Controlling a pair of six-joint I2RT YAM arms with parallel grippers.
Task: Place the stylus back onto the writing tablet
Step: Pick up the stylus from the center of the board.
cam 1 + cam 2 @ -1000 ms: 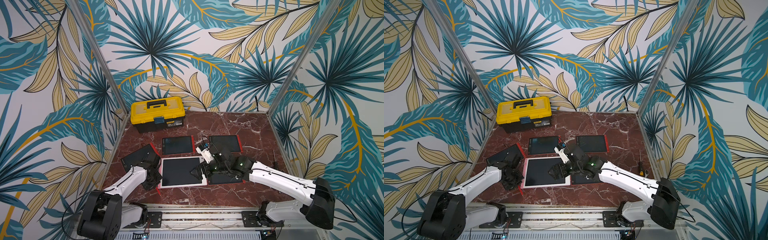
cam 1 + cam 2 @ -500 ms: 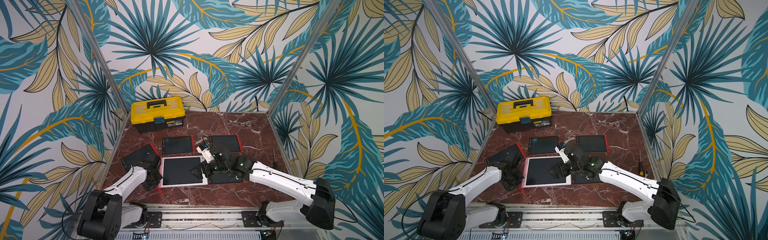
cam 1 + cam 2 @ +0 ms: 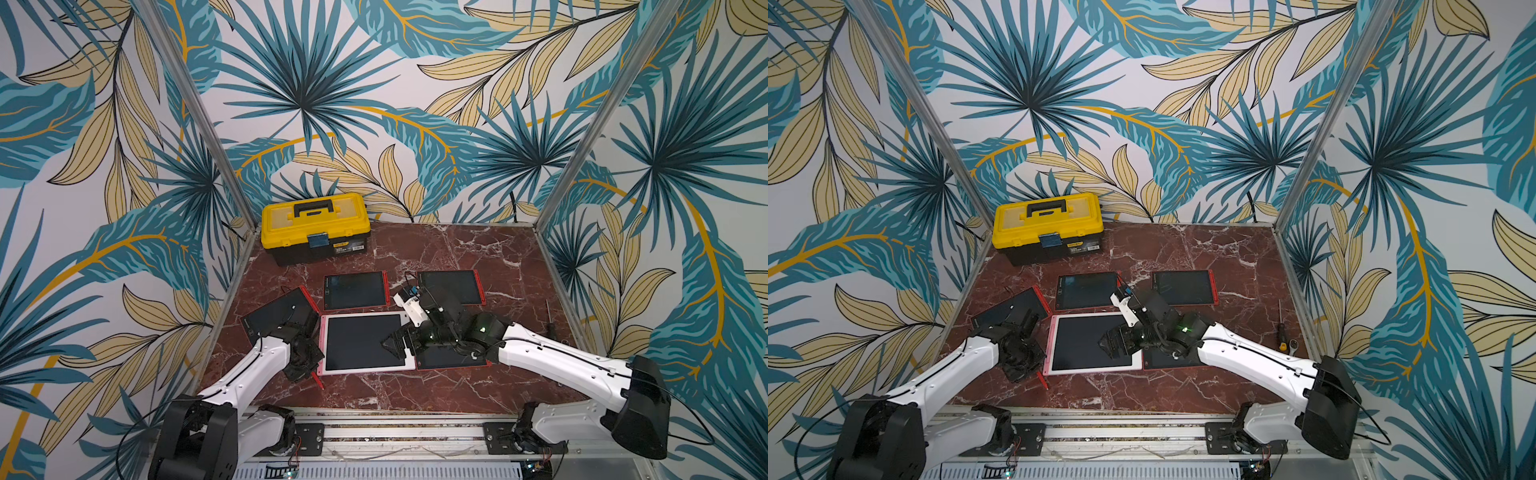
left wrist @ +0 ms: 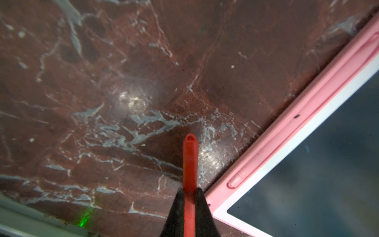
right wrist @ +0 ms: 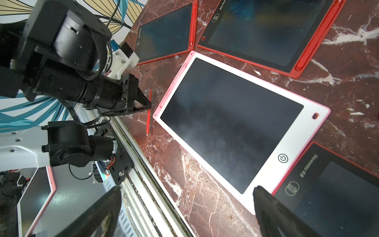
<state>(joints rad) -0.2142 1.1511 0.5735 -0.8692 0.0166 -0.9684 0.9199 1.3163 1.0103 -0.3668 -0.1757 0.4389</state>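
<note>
The left gripper (image 4: 189, 191) is clamped on the red stylus (image 4: 190, 162), which is held over the marble surface (image 4: 123, 71) just beside, and apart from, the pink-edged writing tablet (image 4: 285, 141). In both top views the stylus is seen at seven o'clock from the tablet. The right gripper (image 5: 186, 190) is held with its jaws wide apart over the tablet's three o'clock edge. A yellow toolbox (image 3: 316, 232) is set well beyond the tablet at eleven o'clock.

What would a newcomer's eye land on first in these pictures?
The bright yellow toolbox at the back left of the table stands out. In front, a white, pink-edged writing tablet lies among red-framed ones, and the left gripper pinches a red stylus beside it.
</note>
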